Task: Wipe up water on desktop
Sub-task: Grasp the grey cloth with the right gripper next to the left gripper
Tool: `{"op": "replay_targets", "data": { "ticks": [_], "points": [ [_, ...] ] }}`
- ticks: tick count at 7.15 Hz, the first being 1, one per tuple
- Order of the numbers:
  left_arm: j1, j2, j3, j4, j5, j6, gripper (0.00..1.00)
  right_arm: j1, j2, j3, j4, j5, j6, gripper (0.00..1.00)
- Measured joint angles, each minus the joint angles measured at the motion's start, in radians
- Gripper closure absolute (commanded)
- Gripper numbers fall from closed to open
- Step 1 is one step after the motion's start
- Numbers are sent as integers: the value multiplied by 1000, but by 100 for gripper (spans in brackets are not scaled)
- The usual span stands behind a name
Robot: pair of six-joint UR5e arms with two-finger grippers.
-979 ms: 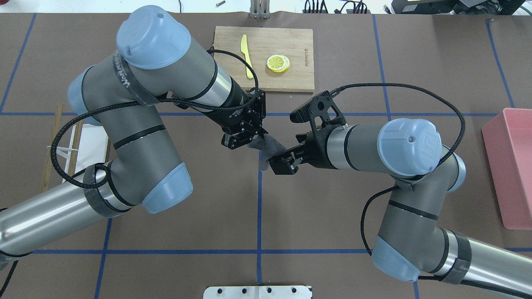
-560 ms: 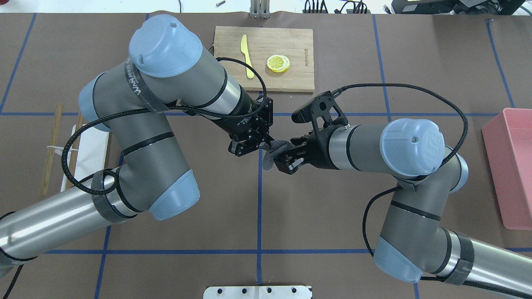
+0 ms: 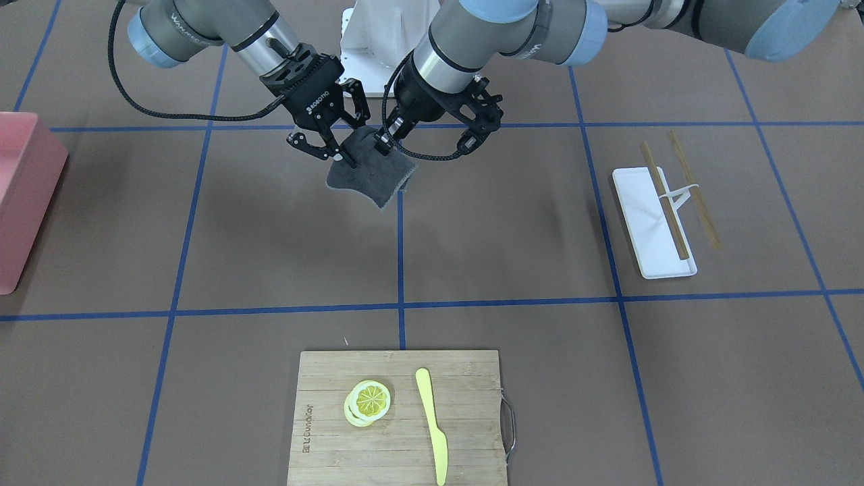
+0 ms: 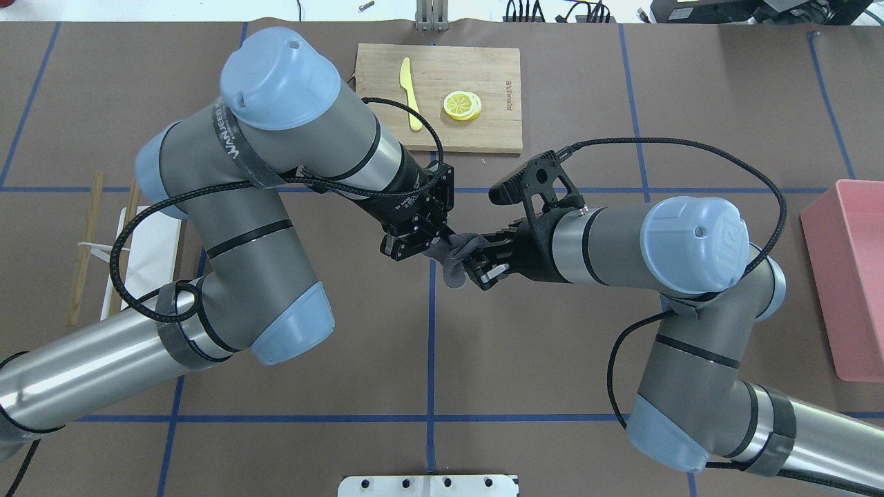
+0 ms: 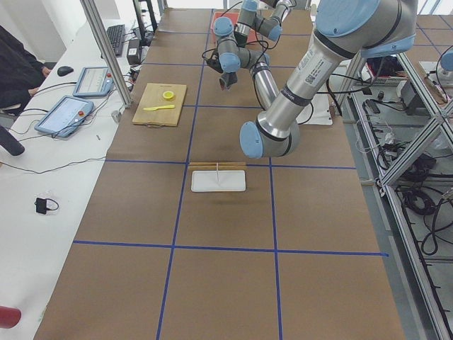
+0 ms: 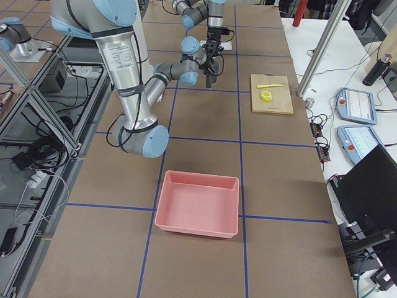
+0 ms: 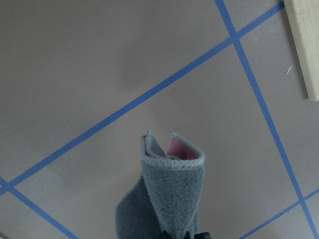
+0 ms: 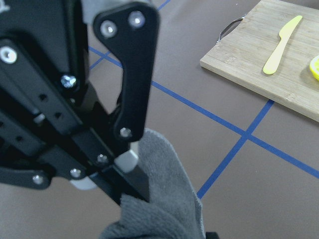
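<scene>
Left gripper (image 3: 385,145) clamps tightly and right gripper (image 3: 341,156) is still closing onto one folded gray cloth (image 3: 371,174), which hangs long-axis downward, lifted above the brown desktop (image 3: 270,236) near its central blue tape line (image 3: 401,250).

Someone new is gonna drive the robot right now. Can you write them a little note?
The left gripper is shut on the grey cloth. The right gripper is still closing on the same cloth.
It hangs between them, off the desktop, over the centre tape line.
Done: cloth picked up.
Left: lower it and wipe. No water shows in these pictures, so find the spot first.
</scene>
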State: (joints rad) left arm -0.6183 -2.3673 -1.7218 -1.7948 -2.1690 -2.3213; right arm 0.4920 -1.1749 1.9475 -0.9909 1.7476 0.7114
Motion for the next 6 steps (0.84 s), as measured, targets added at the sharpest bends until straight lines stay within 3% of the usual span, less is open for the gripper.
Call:
{"op": "replay_targets", "data": {
  "ticks": [1, 3, 4, 5, 6],
  "points": [
    [0, -1, 0, 0, 0, 0, 100, 0, -2, 2, 0, 1, 0, 100],
    [0, -1, 2, 0, 0, 0, 100, 0, -7, 6, 0, 0, 1, 100],
    [0, -1, 3, 0, 0, 2, 85, -1, -8, 7, 0, 0, 4, 100],
    [0, 1, 2, -1, 1, 9, 7, 0, -8, 8, 0, -1, 8, 100],
    [0, 6, -1, -2, 4, 36, 3, 0, -8, 10, -1, -1, 11, 100]
  ]
}}
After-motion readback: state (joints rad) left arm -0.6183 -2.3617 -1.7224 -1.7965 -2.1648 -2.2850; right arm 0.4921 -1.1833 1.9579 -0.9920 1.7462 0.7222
